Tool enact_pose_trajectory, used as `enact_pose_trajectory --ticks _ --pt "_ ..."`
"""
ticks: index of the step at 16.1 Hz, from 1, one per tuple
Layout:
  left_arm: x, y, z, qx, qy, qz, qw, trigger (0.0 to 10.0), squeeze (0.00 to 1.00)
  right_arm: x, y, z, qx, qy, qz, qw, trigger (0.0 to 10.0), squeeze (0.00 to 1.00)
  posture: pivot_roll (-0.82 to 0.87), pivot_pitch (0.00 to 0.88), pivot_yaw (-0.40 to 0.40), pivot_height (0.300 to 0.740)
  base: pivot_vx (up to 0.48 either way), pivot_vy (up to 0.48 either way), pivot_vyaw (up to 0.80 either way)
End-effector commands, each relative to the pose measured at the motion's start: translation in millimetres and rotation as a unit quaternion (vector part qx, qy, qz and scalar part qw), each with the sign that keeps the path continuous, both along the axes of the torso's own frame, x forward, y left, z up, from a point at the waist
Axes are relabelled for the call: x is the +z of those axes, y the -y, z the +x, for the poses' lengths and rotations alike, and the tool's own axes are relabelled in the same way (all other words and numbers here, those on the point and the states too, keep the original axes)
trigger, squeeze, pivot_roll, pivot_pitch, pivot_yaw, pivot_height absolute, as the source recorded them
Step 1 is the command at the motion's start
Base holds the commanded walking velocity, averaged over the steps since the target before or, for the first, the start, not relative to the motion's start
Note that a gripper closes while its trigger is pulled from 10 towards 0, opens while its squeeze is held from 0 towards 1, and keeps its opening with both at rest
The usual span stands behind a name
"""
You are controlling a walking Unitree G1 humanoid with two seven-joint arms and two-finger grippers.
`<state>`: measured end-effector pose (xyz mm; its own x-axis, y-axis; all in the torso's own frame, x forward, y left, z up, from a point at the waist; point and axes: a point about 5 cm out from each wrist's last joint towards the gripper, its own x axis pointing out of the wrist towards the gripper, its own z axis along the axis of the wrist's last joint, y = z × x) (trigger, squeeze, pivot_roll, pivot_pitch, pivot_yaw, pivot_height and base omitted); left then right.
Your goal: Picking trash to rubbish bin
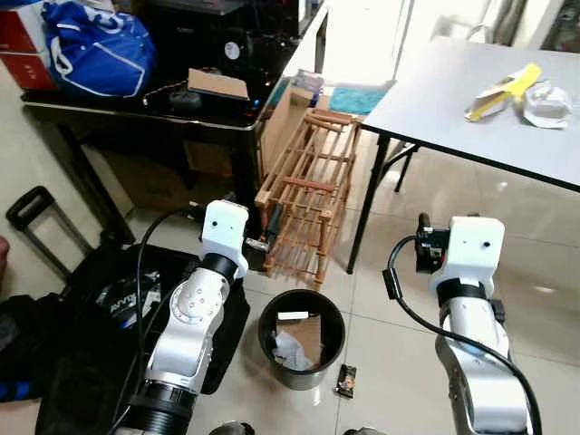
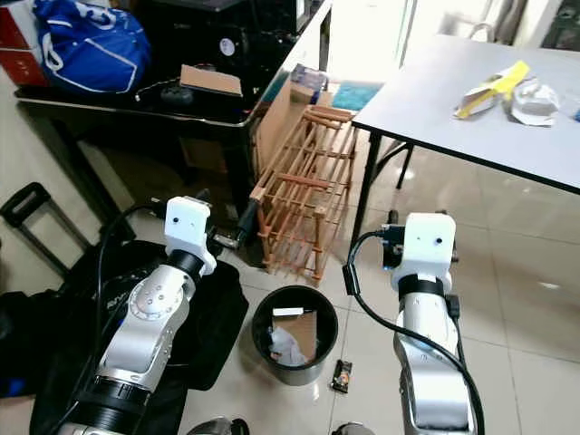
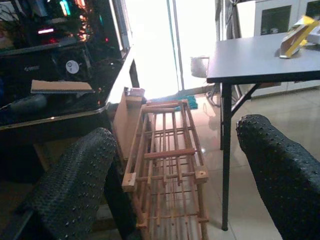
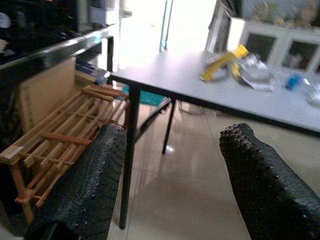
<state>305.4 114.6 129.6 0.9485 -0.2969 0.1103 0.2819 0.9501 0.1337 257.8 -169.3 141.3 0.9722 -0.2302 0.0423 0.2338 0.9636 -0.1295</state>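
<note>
Ahead and to my right stands a grey table [image 1: 471,109], the largest thing in play, with a yellow-and-white carton [image 1: 501,93] and a crumpled clear wrapper [image 1: 546,104] lying on its far part, close beside each other. Left of the table a slatted wooden rack [image 1: 308,195] leans against a dark desk [image 1: 136,113]. Below me on the tiled floor sits a round black rubbish bin [image 1: 302,337], already holding some paper and a piece of cardboard, and just beside its right rim lies a small dark wrapper [image 1: 345,381], flat on the tiles with its long side running roughly away from me. My right gripper [image 4: 170,180] is raised a little above the table top with its two black fingers spread apart and nothing between them; it looks toward the table, where the carton lies to the right of its line. My left gripper [image 3: 175,180] is also parted and empty, facing the wooden rack. The relation I weigh is this: the table trash lies forward and to the right, below both grippers, and the carton's long axis runs diagonally across the tabletop. My right arm is clearly the nearer one to it, and also the nearer one to the floor wrapper, which sits below it toward the bin.
</note>
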Motion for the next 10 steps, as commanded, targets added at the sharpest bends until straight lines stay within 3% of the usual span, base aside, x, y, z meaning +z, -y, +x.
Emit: enact_pose_trajectory --ticks 1,7,10 --pt "0.5 -0.1 1.6 0.004 0.0 -0.001 1.0 10.0 0.0 2.5 2.9 -4.0 -0.015 0.001 0.011 1.0 10.0 0.0 -0.07 0.052 0.05 0.74 0.0 0.0 0.0" --pt "-1.5 8.5 3.7 -0.015 -0.006 -0.005 1.0 10.0 0.0 4.1 2.4 -4.0 -0.006 -0.004 0.014 1.0 10.0 0.0 -0.09 0.058 0.048 0.74 0.0 0.0 0.0" --pt "-3.7 9.5 3.1 -0.018 -0.011 -0.008 1.0 10.0 0.0 2.7 -2.8 -4.1 0.001 -0.011 0.02 1.0 10.0 0.0 -0.1 0.06 0.044 0.74 0.0 -0.36 0.0"
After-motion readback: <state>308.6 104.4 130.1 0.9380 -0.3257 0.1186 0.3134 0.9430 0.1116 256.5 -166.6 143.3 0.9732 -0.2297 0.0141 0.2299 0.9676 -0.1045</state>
